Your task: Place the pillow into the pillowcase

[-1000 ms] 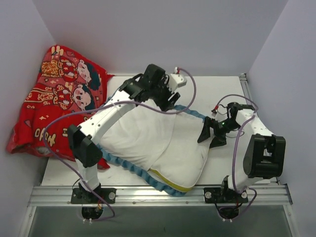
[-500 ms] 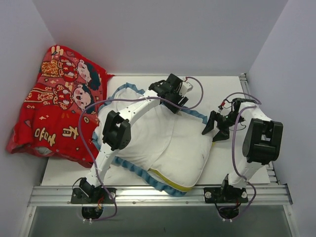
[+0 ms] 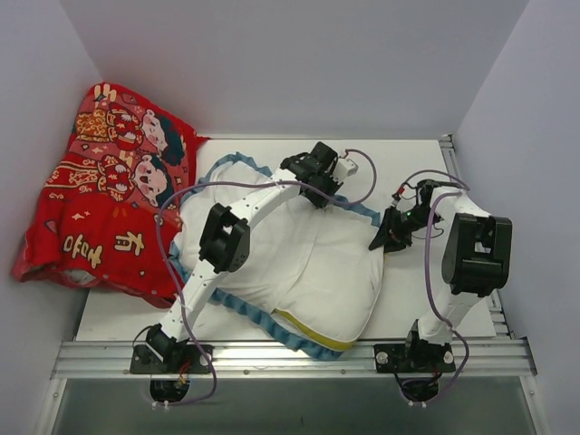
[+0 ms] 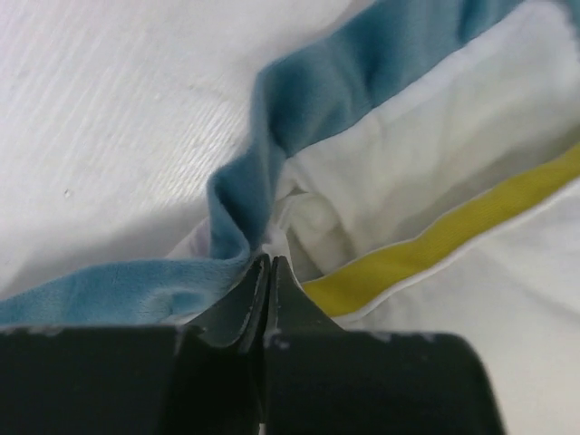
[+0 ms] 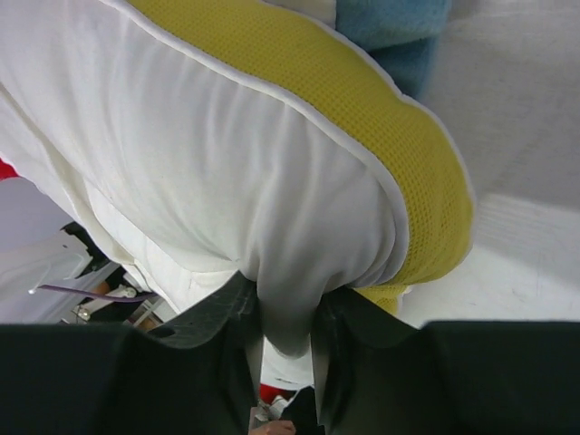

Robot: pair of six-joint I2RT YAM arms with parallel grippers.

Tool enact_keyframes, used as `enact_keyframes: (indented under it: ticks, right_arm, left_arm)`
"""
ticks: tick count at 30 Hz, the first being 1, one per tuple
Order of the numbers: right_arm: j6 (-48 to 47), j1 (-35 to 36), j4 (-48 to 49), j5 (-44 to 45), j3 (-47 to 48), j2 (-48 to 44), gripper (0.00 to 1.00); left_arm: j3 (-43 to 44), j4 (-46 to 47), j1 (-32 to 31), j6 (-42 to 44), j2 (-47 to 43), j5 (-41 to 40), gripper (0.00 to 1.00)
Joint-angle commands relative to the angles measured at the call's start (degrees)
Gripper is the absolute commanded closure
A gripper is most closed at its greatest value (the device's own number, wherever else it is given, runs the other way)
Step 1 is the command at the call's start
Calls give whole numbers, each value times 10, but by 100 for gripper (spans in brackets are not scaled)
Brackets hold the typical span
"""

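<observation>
The pillow (image 3: 308, 263) lies in the middle of the table (image 3: 412, 163), a soft white mound. The pillowcase (image 3: 237, 310) is spread around it. Its blue trim (image 4: 299, 100) runs along the pillow's near left side, loops past the far left corner and passes along the far right side. The pillow's yellow piping (image 3: 319, 337) shows at the near edge, just inside the trim. How much of the pillow sits inside the cover cannot be told from above.

The left arm (image 3: 222, 240) reaches across the pillow to its far edge. There the left gripper (image 4: 270, 263) is closed, its 2 fingers pressed flat together. Their tips sit against a fold of the blue trim, with a bit of white cloth beside them. Whether any cloth is caught between them cannot be told. Yellow piping runs just to the right of the tips.

The right gripper (image 3: 385, 237) is at the pillow's right corner. Its fingers (image 5: 237, 313) are closed on a bunch of the pillow's white fabric, which fills the gap between them. Piping curves around the corner just beside that grip, and a strip of blue trim lies beyond it.

A red cloth (image 3: 109, 199) with cartoon figures is heaped against the left wall, touching the left side of the pillowcase.
</observation>
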Motion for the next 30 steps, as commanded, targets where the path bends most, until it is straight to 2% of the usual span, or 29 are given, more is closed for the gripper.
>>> enact_keyframes:
  ticks: [1, 4, 8, 12, 15, 19, 20, 21, 22, 23, 24, 26, 27, 28, 29, 30]
  right_arm:
    - [6, 21, 13, -18, 3, 16, 79]
    - [10, 27, 13, -26, 16, 24, 86]
    - [66, 27, 11, -98, 57, -16, 90]
    - [90, 25, 12, -133, 63, -76, 89]
    - [68, 14, 29, -93, 52, -72, 90]
    - [68, -23, 76, -65, 62, -20, 92]
    - [65, -31, 83, -52, 68, -17, 91]
    - [63, -31, 79, -40, 75, -15, 82]
    - [47, -31, 72, -14, 92, -16, 73]
    - [33, -31, 40, 0, 101, -20, 62]
    - [22, -31, 26, 16, 107, -39, 41]
    - [12, -31, -10, 68, 114, -65, 24]
    - [13, -31, -25, 75, 112, -93, 20]
    - [17, -31, -38, 74, 106, -106, 14]
    - [24, -30, -60, 56, 81, -120, 3]
    - [27, -25, -67, 45, 64, -139, 2]
  left_arm:
    - [64, 13, -22, -12, -3, 128, 100]
    - [88, 45, -43, -49, -20, 204, 100]
    - [80, 160, -67, -203, -62, 265, 100]
    - [28, 263, -80, -263, -102, 258, 100]
    - [-17, 286, -72, -256, -112, 231, 100]
    - [14, 257, -48, -185, -67, 210, 100]
    - [50, 239, -36, -149, -62, 204, 92]
    - [64, 206, -27, -138, -59, 197, 80]
    - [72, 191, -17, -129, -69, 192, 52]
    - [74, 177, -7, -110, -83, 186, 37]
    - [54, 148, 12, -97, -101, 178, 32]
    - [-3, 124, 31, -54, -185, 171, 29]
    - [-94, 113, 48, -44, -220, 171, 29]
    - [-142, 111, 53, -22, -293, 159, 29]
    - [-185, 107, 55, -8, -328, 151, 28]
    - [-270, 96, 51, 7, -359, 143, 28]
